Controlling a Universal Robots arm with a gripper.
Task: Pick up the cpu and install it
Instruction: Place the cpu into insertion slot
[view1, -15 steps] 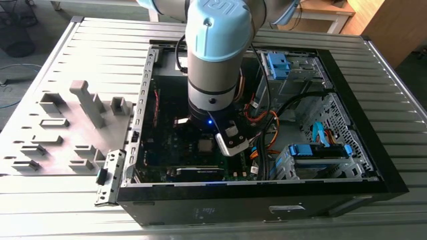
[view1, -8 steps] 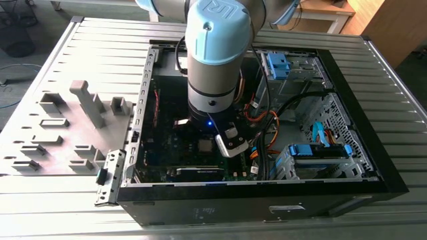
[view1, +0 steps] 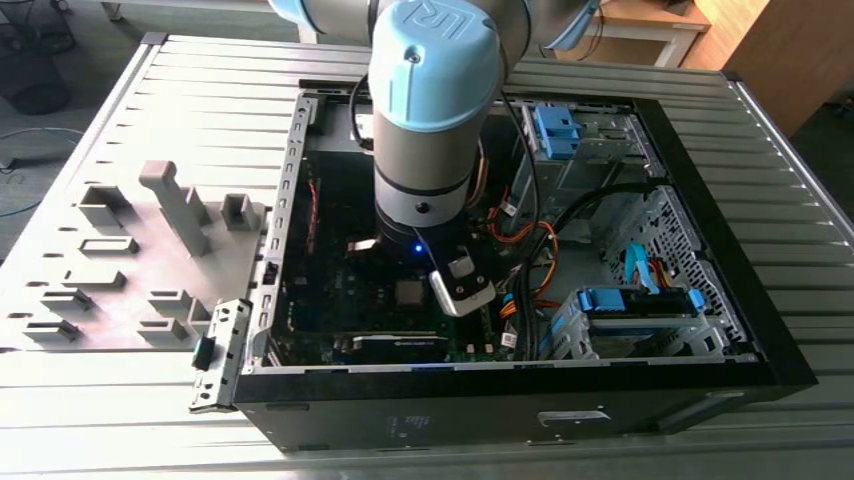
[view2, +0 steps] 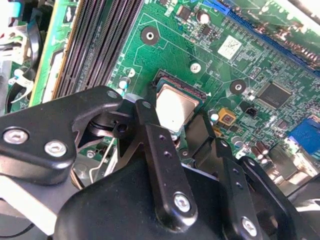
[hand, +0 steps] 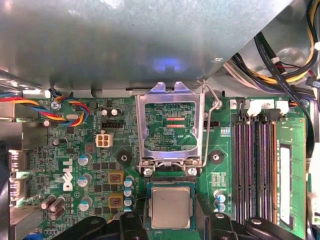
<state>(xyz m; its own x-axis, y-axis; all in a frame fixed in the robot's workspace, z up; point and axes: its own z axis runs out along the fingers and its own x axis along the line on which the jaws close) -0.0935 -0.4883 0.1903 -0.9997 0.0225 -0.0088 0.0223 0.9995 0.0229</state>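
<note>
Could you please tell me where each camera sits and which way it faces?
Exterior view: off the arm, high, looking down into the open computer case; the arm shows.
First wrist view: on the wrist, facing straight down at the motherboard; gripper at the cpu.
Second wrist view: on the wrist, looking obliquely across the gripper.
Shared: both wrist views show the cpu and memory slots.

A ribbed, pale-grey metal table (view1: 200, 90) spans most of the exterior view. Grey floor (view1: 100, 35) shows in the upper left corner, and light wooden furniture (view1: 781, 50) stands in the upper right.
</note>
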